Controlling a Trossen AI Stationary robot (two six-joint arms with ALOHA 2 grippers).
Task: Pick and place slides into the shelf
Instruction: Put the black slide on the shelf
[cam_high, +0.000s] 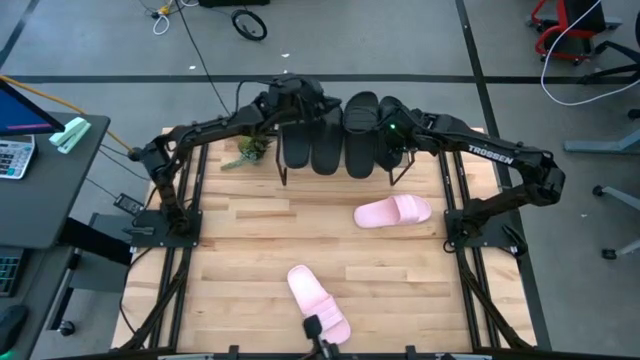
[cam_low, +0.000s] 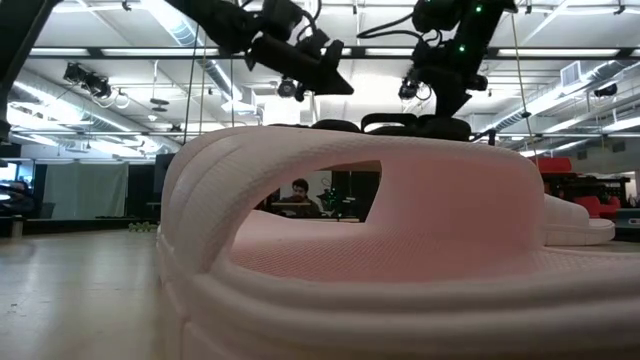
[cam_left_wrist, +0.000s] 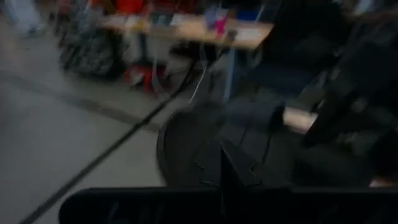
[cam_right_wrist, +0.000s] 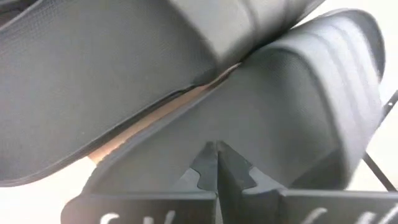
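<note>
Four black slides (cam_high: 340, 135) lie side by side on the shelf (cam_high: 284, 176) at the table's far edge. One pale pink slide (cam_high: 393, 211) lies sole down right of the table's middle. A second (cam_high: 318, 303) lies near the front edge and fills the low view (cam_low: 400, 230). My left gripper (cam_low: 335, 80) is shut and hovers nearly level above the left black slides (cam_left_wrist: 205, 143). My right gripper (cam_right_wrist: 217, 155) is shut and slants down over the rightmost black slide (cam_right_wrist: 280, 93), fingertips close to its strap. My right gripper's shut fingertips (cam_right_wrist: 227, 163) come from above at a slant, over the footbed of the rightmost black slide (cam_right_wrist: 249, 124). I cannot tell whether they touch it. The slide lies on the shelf, and the wooden table (cam_right_wrist: 180, 99) shows beside it.
A small green plant-like thing (cam_high: 246, 150) lies on the table left of the shelf. A desk with a calculator (cam_high: 15, 155) stands off the table's left side. A person (cam_low: 300, 195) sits in the room beyond. Bare wood stretches between the two pink slides.
</note>
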